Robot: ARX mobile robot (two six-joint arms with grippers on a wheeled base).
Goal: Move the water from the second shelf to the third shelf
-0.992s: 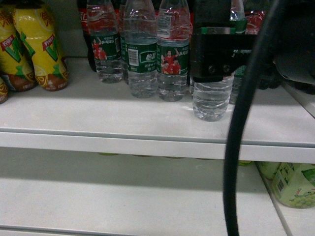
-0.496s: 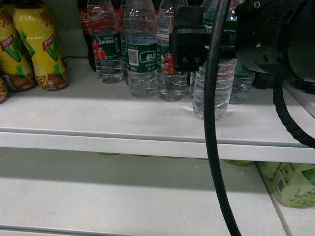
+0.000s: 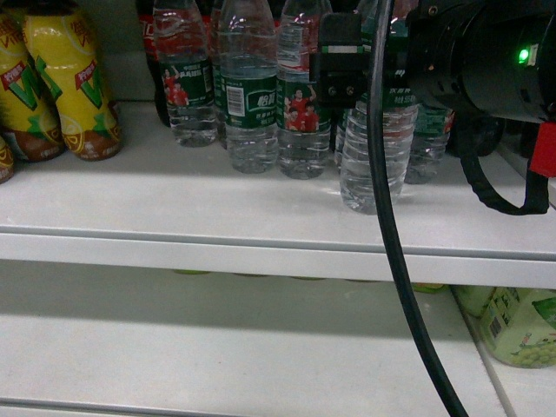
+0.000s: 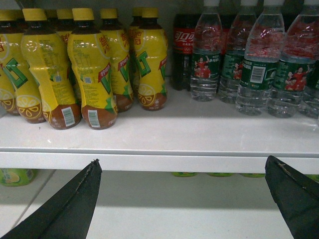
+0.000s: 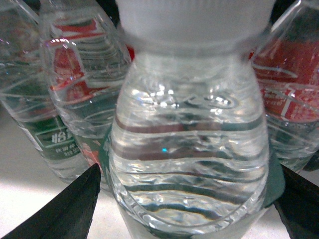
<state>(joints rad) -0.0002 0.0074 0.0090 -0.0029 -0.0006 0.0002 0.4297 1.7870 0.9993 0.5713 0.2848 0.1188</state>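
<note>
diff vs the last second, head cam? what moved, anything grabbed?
The right gripper has shifted up and left along the front water bottle, from its midsection to the label band. The bottle now sits between the open fingers, untouched and still standing on the shelf. The black cable's lower part swung right. The other bottles are unchanged.

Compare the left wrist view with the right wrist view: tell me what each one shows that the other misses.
Only the left wrist view shows the yellow drink bottles, a cola bottle, the shelf edge and the lower shelf, with the left gripper wide open over nothing. Only the right wrist view shows one water bottle up close, white cap included, standing between the spread jaws of the right gripper. Both show green-labelled water bottles standing on the white shelf.
</note>
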